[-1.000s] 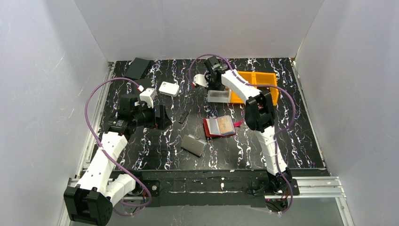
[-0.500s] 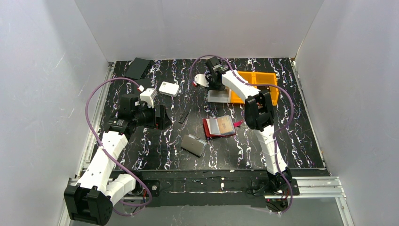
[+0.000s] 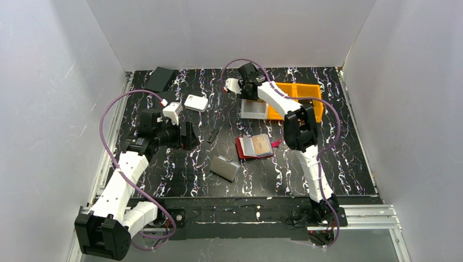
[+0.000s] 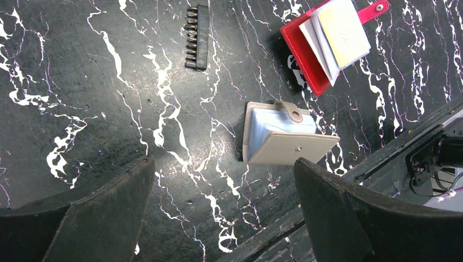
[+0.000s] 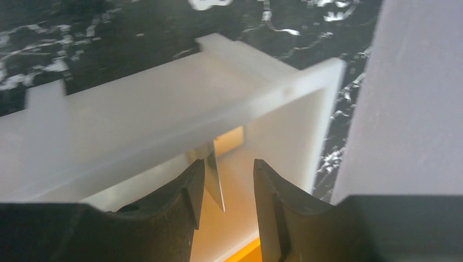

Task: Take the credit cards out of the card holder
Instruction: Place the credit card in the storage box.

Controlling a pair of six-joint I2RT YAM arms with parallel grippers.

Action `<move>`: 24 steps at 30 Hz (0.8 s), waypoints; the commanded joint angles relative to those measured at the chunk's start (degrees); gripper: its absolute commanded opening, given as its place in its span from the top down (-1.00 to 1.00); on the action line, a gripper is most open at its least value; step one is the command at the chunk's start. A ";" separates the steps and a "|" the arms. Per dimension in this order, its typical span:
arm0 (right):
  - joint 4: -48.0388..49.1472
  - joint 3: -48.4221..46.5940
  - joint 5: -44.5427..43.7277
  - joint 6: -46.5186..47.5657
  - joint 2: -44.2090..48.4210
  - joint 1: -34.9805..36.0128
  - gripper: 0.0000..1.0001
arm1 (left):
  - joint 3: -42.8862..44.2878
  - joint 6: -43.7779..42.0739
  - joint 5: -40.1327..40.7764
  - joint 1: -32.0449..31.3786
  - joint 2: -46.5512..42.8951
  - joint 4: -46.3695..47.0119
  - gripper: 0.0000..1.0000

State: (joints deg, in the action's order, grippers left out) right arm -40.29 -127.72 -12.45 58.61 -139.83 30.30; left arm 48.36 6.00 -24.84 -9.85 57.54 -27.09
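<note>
Over the white tray [image 5: 164, 109] at the far middle of the table, right gripper [image 5: 229, 164] is hanging with jaws parted. A thin silver card [image 5: 214, 177] is standing on edge in the gap, close by one finger, not clamped. Tray is sitting just beside an orange bin [image 3: 306, 93]. Card holder [image 4: 299, 54] is lying open mid-table, an orange-gold card [image 4: 344, 30] showing in its sleeve. Left gripper [image 4: 222, 161] is hovering with jaws spread wide, gripping nothing, a grey case [image 4: 284, 144] lying below it.
</note>
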 commanded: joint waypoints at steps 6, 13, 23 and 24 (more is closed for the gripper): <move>11.65 -0.83 -8.90 -4.32 4.19 -0.42 -0.10 | -0.37 -0.10 -0.98 0.27 -0.29 -0.35 -0.97; 7.64 4.58 -1.61 -13.62 14.89 -0.42 -0.43 | -0.48 7.23 0.05 0.48 2.12 0.48 -0.97; 7.39 44.17 46.69 -34.11 49.17 -13.05 -0.81 | -2.61 26.58 -17.17 -3.16 2.85 15.38 -0.96; 8.11 48.29 50.92 -35.73 51.21 -15.26 -0.81 | -2.34 27.47 -15.42 -5.60 2.57 16.08 -0.96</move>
State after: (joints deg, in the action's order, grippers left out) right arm -32.75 -92.20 13.91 33.76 -95.57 23.07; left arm 45.84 24.77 -36.67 -10.26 61.78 -17.91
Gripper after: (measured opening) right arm 0.905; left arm 0.981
